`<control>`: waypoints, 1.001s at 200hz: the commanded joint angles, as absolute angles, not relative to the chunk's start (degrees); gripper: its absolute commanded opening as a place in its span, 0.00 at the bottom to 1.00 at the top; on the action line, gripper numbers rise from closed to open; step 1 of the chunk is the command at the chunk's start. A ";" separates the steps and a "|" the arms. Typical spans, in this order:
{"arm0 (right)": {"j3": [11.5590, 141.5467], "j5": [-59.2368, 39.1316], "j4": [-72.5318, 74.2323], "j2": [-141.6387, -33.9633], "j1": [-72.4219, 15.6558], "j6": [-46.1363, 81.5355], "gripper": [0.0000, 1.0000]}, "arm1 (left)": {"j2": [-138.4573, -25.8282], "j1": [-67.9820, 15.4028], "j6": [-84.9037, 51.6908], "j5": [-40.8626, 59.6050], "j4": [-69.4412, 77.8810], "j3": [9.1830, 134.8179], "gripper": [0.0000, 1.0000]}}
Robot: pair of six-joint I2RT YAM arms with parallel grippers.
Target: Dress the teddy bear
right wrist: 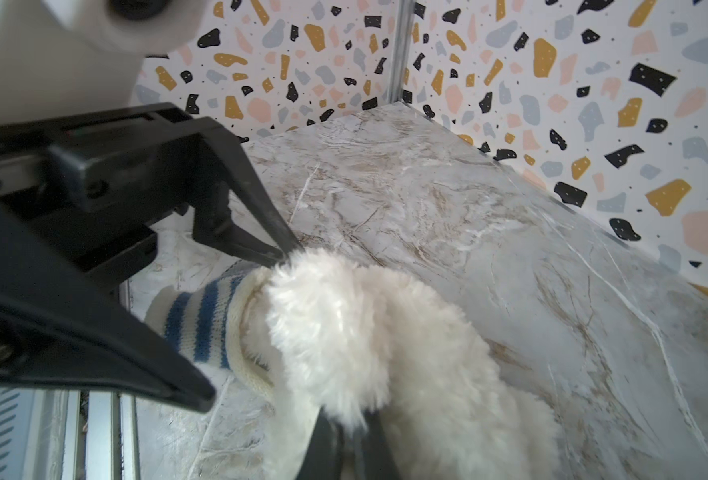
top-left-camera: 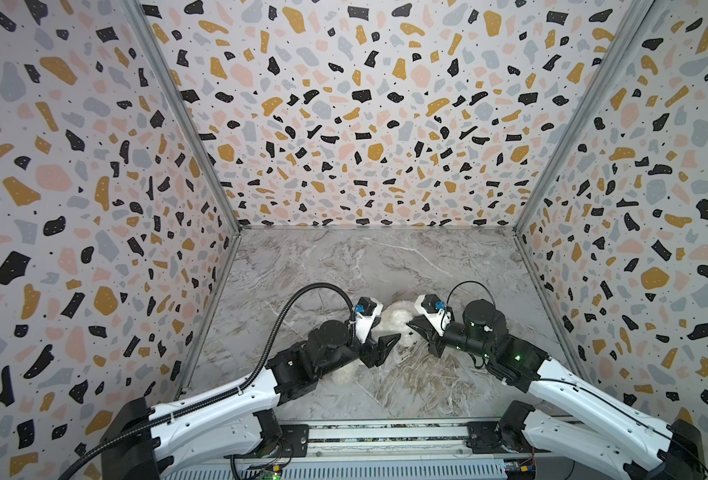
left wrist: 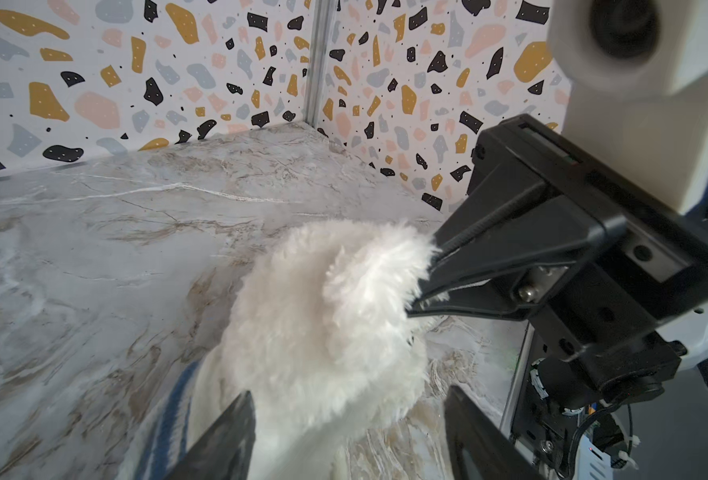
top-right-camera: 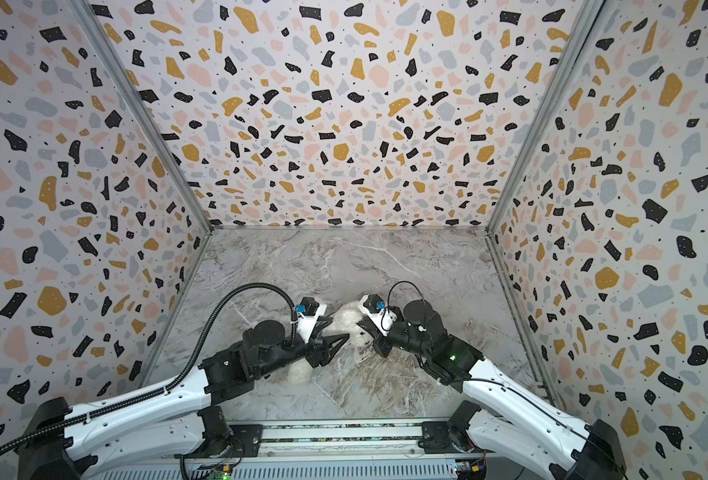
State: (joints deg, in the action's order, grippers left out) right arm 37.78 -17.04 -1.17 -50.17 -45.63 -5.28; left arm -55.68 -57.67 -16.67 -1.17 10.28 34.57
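Two arms meet over the near middle of the marble table (top-left-camera: 364, 266), inside an enclosure of terrazzo-patterned walls (top-left-camera: 344, 104).

1. Teddy bear (top-left-camera: 398, 318): lies on the table between the two grippers. In both top views its white head shows in the gap between them. More white fur shows from under the left arm, nearer the front edge.

2. Left gripper (left wrist: 350, 392): jaws spread. In the left wrist view one finger stands on each side of the bear's head, and neither is seen pressing into the fur.

3. Right gripper (right wrist: 350, 424): jaws pressed together, pinching a tuft of the teddy bear at the ear. The left wrist view shows the fur caught between the two black fingers.

4. Striped shirt (right wrist: 206, 324): blue-and-white knit with a cream ribbed edge. In the right wrist view that edge lies against the fur just behind the head, partly covered by the left gripper. Blue stripes also show beside the bear in the left wrist view. How far the shirt covers the body cannot be told.
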 commanded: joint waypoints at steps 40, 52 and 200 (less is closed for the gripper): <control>38.58 -28.53 2.70 -50.35 -46.03 -12.76 0.00 | -58.25 -57.83 -13.41 -1.13 13.98 36.93 0.61; 38.59 -29.04 2.68 -50.25 -46.26 -13.43 0.00 | -58.84 -57.85 -12.99 -1.59 14.01 37.32 0.55; 25.45 -26.70 13.47 -29.24 -48.34 -3.27 0.75 | -44.79 -55.46 -9.90 4.63 19.63 31.73 0.00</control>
